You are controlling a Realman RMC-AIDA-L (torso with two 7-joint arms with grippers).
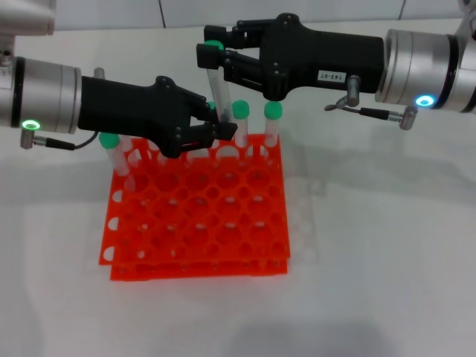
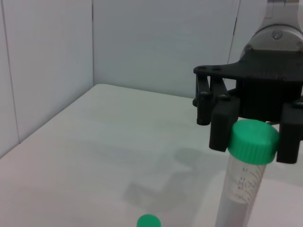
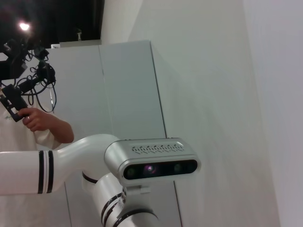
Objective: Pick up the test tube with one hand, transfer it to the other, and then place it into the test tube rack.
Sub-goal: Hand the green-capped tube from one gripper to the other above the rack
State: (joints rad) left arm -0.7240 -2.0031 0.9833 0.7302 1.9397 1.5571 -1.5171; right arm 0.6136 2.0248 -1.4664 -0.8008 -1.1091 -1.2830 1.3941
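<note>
Capped tubes (image 1: 273, 113) behind, rack (image 1: 197, 216) below

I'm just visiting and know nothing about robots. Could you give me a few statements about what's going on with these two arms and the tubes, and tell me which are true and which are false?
1. Both grippers are at the same test tube. True: the left gripper holds its lower part, and the right gripper is at its green cap.
2. The test tube rack is blue. False: it is orange-red.
3. The lifted tube lies flat on the table. False: it is upright, above the rack's back edge.
4. Other green-capped tubes stand in the rack. True: several stand along its back row.
5. The rack's front rows are full. False: those holes are empty.
</note>
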